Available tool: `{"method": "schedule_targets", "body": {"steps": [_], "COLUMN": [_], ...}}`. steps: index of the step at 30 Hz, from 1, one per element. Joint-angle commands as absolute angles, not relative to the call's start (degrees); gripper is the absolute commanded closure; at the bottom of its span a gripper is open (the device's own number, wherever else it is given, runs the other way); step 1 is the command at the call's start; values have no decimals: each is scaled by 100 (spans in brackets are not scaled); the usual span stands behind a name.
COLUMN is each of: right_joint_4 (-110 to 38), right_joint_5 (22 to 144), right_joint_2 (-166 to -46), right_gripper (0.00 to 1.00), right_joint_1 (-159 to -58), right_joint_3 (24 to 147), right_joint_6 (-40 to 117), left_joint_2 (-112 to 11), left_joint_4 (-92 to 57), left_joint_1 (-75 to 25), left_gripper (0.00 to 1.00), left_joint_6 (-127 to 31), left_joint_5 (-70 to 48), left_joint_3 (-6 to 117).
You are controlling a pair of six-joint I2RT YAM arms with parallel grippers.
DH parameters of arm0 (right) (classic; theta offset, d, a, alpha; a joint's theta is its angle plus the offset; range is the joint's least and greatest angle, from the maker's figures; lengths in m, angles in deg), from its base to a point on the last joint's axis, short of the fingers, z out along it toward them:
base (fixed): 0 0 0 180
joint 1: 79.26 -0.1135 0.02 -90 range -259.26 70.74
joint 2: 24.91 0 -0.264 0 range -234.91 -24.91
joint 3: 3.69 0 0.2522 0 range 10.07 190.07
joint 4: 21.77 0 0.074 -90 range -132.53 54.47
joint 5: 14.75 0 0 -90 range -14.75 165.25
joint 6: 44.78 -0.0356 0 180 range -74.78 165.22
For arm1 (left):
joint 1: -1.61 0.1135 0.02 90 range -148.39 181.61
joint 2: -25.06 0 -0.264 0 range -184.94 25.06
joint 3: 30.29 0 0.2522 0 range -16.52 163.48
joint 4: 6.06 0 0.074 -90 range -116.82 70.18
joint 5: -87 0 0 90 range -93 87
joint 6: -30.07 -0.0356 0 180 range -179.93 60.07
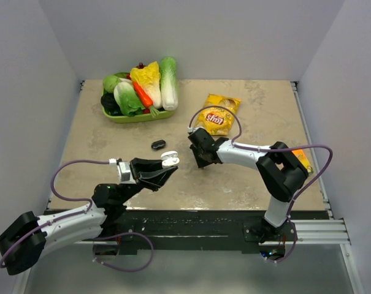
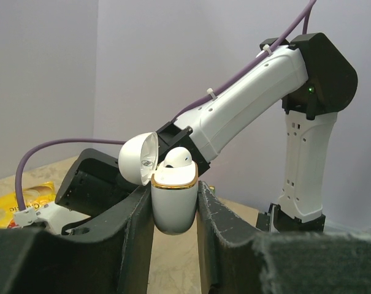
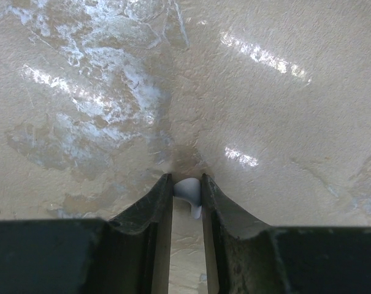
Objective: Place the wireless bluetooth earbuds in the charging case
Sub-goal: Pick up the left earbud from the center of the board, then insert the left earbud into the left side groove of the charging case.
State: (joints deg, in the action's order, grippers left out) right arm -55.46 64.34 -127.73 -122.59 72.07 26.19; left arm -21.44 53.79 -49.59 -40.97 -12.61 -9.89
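Note:
My left gripper (image 2: 175, 195) is shut on a white charging case (image 2: 174, 208) with a gold rim and holds it upright above the table. Its lid (image 2: 138, 158) is open. One white earbud (image 2: 178, 157) sits in the case, its top sticking out. In the top view the case (image 1: 170, 157) is at the left gripper (image 1: 171, 163). My right gripper (image 1: 200, 162) points down at the table, to the right of the case. In the right wrist view it (image 3: 187, 182) is shut on a second white earbud (image 3: 187, 189), stem toward the camera, at the table surface.
A small dark rounded object (image 1: 158, 144) lies on the table just behind the case. A green tray (image 1: 138, 116) of toy vegetables stands at the back left. A yellow chip bag (image 1: 217, 114) lies at the back centre. An orange item (image 1: 302, 160) sits by the right arm.

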Motion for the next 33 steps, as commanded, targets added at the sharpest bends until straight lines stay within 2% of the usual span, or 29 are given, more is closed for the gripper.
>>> {"method": "schedule_targets", "body": {"steps": [1,9,17,22,27,33], "right_joint_4": [-5698,-5365,-4793,-4345,-4221,-4670], "right_joint_5": [6418,6339,6400,6514,6733,6901], "right_joint_2": [-12519,-11642,-9816,-8785,-8073,-7826], "right_gripper": [100,100,100,100,100,100], "right_joint_1": [-12224,-12224,-12241,-12285,-12434,-12908], "right_joint_3": [7054,6940,6984,6931,7045,7537], "right_joint_6": [2580,2351,2202,2307,2421,2817], "left_joint_2": [-2152,-2240,-2267,-2433,-3179,-4226], "left_joint_4": [8143,8099,7915,7845,8221,8898], "left_joint_1": [-4998,-5007,-5007,-5007,-4963,-4840], "left_gripper": [100,100,100,100,100,100], "left_joint_6": [-4033,-4191,-4770,-5649,-6265,-6082], "left_joint_5": [-1232,-1197,-1004,-714,-643,-1134], "left_joint_3": [-1055,-1011,-783,-572,-142,368]}}
